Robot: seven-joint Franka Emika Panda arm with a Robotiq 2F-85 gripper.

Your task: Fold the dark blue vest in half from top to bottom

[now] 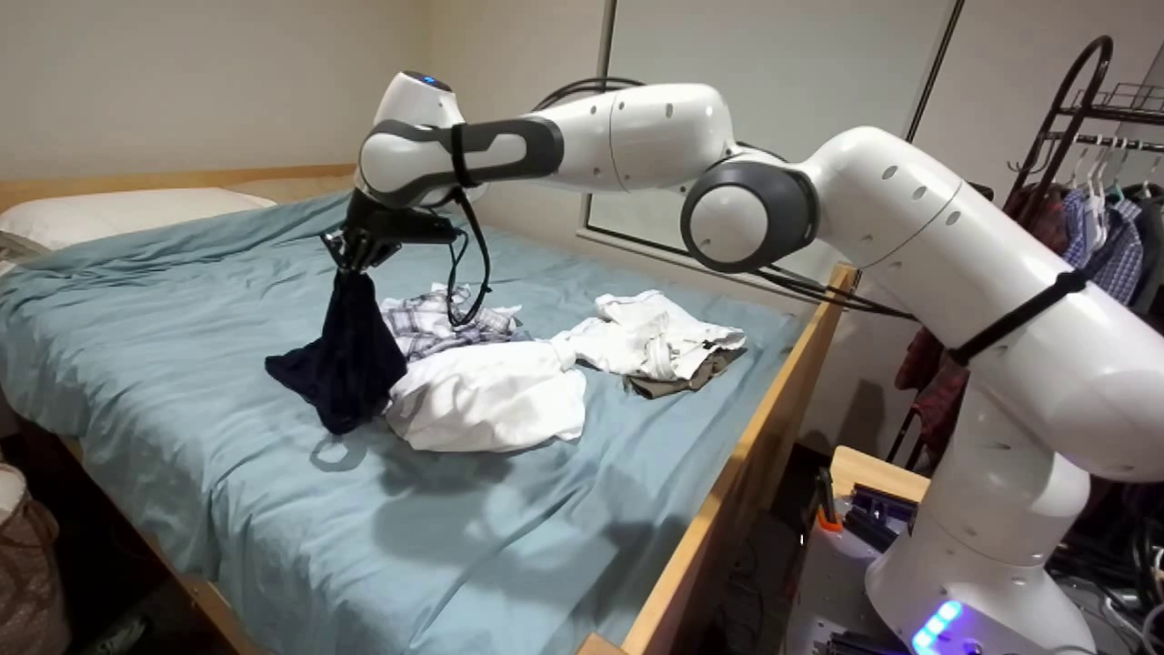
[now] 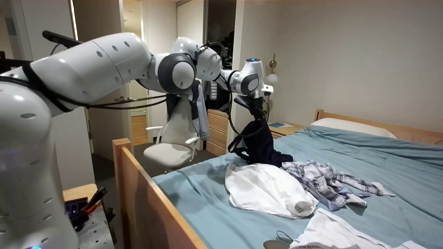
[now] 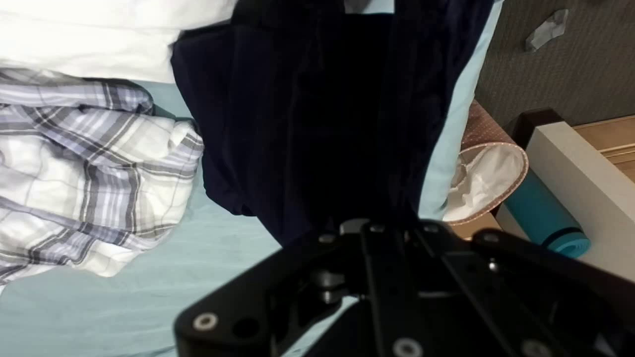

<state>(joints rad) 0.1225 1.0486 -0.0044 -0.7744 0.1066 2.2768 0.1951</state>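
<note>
The dark blue vest (image 1: 341, 368) hangs from my gripper (image 1: 349, 264), bunched at its top and spreading downward. Its lower part rests on the blue-green bed sheet (image 1: 273, 509) beside the white garment (image 1: 491, 400). The vest also shows in an exterior view (image 2: 259, 147) with a dark loop hanging at its side, under my gripper (image 2: 259, 116). In the wrist view the vest (image 3: 317, 124) fills the upper middle, in front of my gripper (image 3: 382, 230). The fingers are shut on the vest's fabric; the pinched part is hidden between them.
A blue-white plaid cloth (image 3: 109, 173) lies near the vest. Another white garment (image 1: 659, 332) lies over a brown item (image 1: 682, 377). A wooden bed rail (image 1: 746, 464) runs along the bed's end. A bin (image 3: 488, 183) and rolled teal mat (image 3: 545, 213) stand past the bed's edge.
</note>
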